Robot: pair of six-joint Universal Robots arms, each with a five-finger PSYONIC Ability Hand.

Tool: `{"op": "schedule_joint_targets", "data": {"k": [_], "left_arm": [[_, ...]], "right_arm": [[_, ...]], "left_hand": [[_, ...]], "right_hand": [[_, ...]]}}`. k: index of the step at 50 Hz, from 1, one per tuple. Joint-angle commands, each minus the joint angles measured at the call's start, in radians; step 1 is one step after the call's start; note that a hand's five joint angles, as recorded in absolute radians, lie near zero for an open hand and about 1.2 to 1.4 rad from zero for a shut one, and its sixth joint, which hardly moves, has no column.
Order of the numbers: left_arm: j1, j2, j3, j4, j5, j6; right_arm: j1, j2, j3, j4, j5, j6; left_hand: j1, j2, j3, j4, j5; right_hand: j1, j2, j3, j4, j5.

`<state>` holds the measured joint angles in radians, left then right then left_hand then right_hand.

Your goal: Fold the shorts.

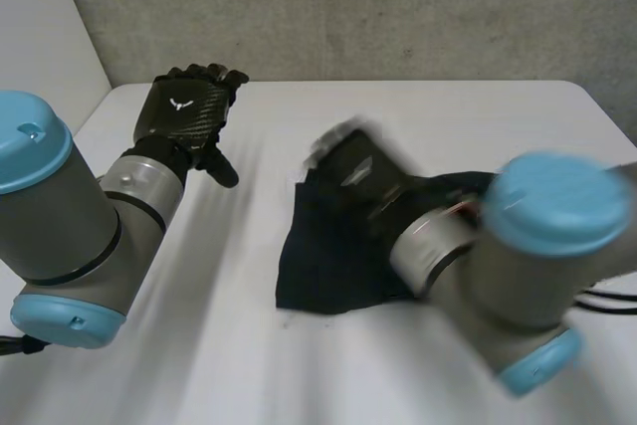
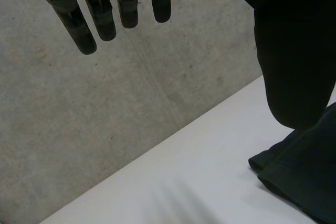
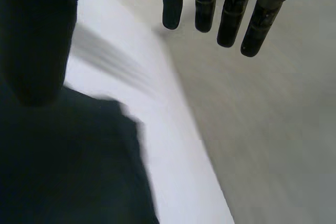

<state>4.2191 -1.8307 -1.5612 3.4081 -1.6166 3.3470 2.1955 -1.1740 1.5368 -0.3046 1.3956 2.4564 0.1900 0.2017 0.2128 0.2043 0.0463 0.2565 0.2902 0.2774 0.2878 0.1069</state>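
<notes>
The shorts (image 1: 328, 266) lay on the table (image 1: 199, 345), right of its middle. The left hand (image 1: 184, 111) was near the far-left corner, well apart. The right hand (image 1: 348, 161) seemed to be over the shorts' far edge.

The head camera sits high between and behind the two arms, which are close in the foreground, and looks down and forward over the white table (image 1: 249, 345) to the grey wall (image 1: 398, 7) at its far side. The left wrist camera sits close behind the left hand (image 2: 102, 14), looking along its fingers past the table's far edge to that wall, and the right wrist camera looks along the right hand (image 3: 231, 19), low over the table. All three views share the table and the dark shorts (image 1: 328, 266).
</notes>
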Motion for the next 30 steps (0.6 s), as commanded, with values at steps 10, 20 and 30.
{"op": "schedule_joint_targets", "data": {"k": [10,20,30], "left_arm": [[-0.034,-0.018,-0.019,-0.003,0.001,-0.023],[-0.037,-0.033,-0.034,0.002,0.004,-0.023],[-0.037,-0.047,-0.042,0.002,0.004,-0.023]], "right_arm": [[-0.727,-0.168,0.321,0.067,-0.144,0.281],[-0.812,-0.086,0.382,0.067,-0.314,0.089],[-0.836,-0.015,0.364,0.029,-0.376,0.082]], "left_hand": [[-0.015,-0.027,-0.038,-0.030,-0.046],[-0.015,-0.027,-0.038,-0.030,-0.046],[-0.015,-0.027,-0.038,-0.030,-0.046]], "right_hand": [[0.184,0.150,0.163,0.152,0.159],[0.181,0.147,0.160,0.149,0.156],[0.248,0.215,0.227,0.217,0.223]]}}
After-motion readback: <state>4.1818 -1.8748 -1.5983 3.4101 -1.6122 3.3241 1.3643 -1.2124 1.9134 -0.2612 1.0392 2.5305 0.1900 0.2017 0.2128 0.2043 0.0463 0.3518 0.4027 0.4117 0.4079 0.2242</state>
